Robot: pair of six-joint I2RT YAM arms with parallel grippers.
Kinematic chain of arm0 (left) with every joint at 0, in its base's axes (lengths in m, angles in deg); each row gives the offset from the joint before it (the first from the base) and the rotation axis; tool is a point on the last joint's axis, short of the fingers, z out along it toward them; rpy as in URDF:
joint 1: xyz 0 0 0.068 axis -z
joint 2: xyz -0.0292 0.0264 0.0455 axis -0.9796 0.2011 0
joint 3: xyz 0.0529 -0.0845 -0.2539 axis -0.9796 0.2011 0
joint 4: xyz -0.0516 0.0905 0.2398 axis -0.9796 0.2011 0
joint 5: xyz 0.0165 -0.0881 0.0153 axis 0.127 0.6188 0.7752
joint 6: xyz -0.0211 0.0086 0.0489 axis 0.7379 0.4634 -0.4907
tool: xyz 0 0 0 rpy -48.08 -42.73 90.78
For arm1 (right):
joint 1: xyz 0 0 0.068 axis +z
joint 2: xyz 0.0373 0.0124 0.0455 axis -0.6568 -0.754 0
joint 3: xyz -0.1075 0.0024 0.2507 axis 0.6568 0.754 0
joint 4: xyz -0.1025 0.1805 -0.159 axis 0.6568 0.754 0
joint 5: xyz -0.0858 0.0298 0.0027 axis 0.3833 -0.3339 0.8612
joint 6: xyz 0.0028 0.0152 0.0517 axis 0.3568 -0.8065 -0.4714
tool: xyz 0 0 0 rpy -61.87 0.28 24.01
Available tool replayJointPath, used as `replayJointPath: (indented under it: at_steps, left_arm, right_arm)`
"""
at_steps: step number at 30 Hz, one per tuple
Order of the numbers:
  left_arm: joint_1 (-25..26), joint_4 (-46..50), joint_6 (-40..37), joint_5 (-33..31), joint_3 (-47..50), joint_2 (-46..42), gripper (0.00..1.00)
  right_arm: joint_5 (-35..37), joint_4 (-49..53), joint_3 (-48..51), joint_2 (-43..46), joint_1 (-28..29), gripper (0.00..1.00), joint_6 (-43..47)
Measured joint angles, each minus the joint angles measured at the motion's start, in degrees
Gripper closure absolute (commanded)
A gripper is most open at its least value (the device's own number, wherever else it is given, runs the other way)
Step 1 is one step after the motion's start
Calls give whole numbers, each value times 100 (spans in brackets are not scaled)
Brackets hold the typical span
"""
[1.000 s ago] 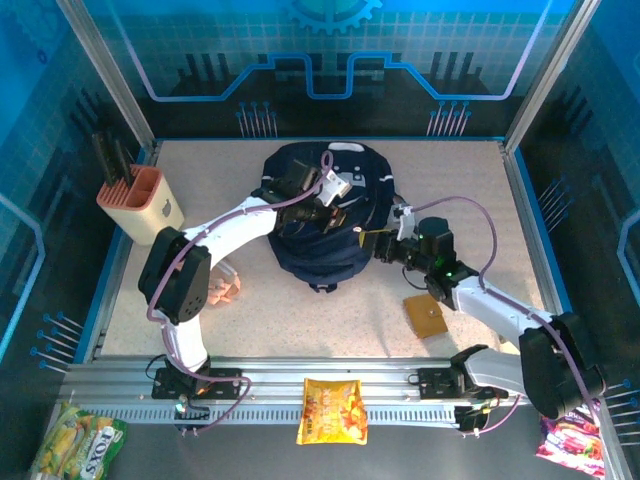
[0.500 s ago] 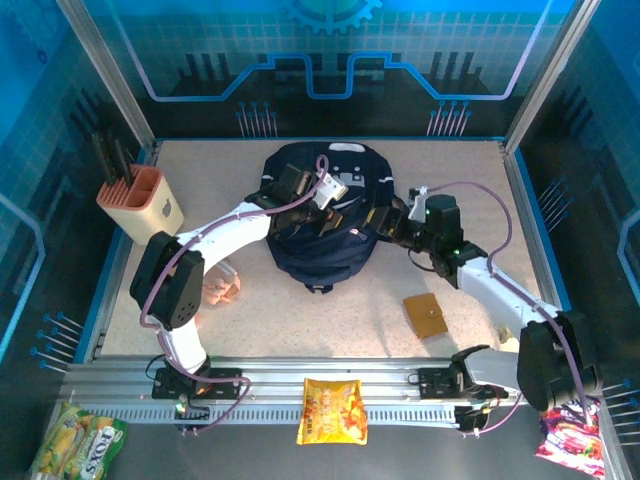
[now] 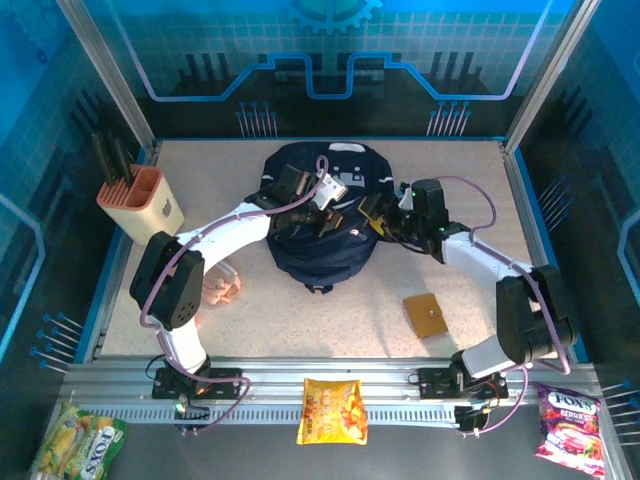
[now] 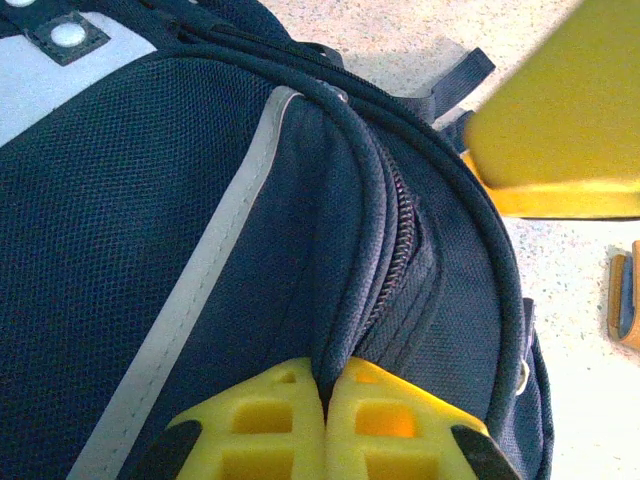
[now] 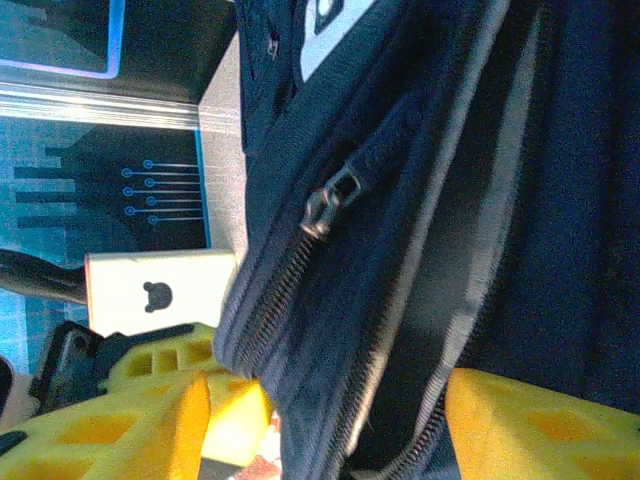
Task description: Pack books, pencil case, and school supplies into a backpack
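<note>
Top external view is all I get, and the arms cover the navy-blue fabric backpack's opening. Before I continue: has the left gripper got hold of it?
Observer: Yes. The left gripper is shut, pinching a fold of the navy-blue fabric backpack beside its zipper.
Operator: And the other arm?
Observer: The right gripper is open, its yellow fingers straddling the backpack's zippered edge.
Operator: Anything to grab there?
Observer: The metal zipper pull sits just beyond those fingers, untouched.

The far middle of the desk is taken up by the backpack. The left hand is pinched shut on its fabric, and the right hand is spread astride its zip edge. Bare room is found in front, broken by a tan square and a pink item. The far-left corner is blocked by a holder.
</note>
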Motion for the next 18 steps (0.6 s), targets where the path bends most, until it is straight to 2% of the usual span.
replayJointPath:
  at_steps: [6, 10, 13, 18]
  left_arm:
    - [15, -22, -68, -4, 9, -20, 92]
    - [15, -24, -81, -4, 28, -50, 87]
    - [26, -48, -72, -20, 57, -92, 74]
    - [85, -243, 356, -282, 350, -531, 49]
  right_arm:
    - [-120, -201, -310, -345, 26, 39, -258]
    - [-118, -197, -437, -531, 87, 40, -374]
    - [-116, -131, -531, -678, 142, 43, -437]
    - [-118, 46, -664, -944, 243, 58, -498]
